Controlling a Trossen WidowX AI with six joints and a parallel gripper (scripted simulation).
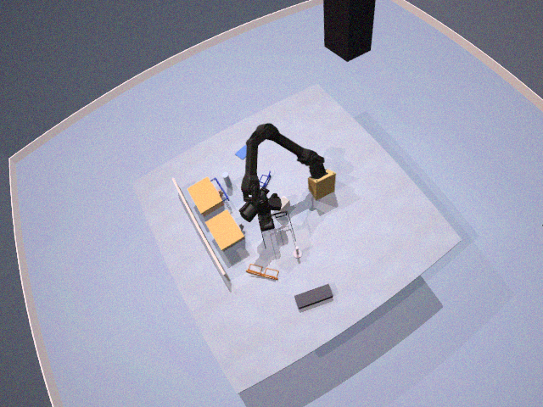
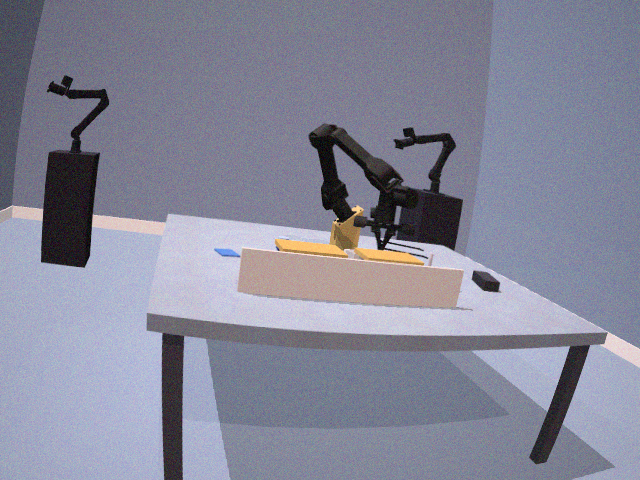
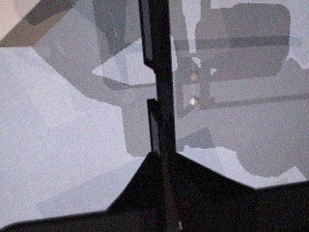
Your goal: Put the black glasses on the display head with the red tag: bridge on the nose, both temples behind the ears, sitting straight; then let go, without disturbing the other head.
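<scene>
From the top, the black glasses [image 1: 281,214] are pinched by the pincer [image 1: 266,227], above the surface [image 1: 372,245], beside the two display heads [image 1: 204,195] [image 1: 225,230]. In the exterior view, the glasses' temples [image 2: 408,245] are seen behind the heads.

We see plain black glasses [image 1: 293,231] and solid orange glasses [image 1: 262,271]. Our two display heads have yellow-orange tops [image 1: 224,230] [image 2: 388,256], and the flat pad [image 1: 241,152] [image 2: 226,252] is plain blue.
</scene>
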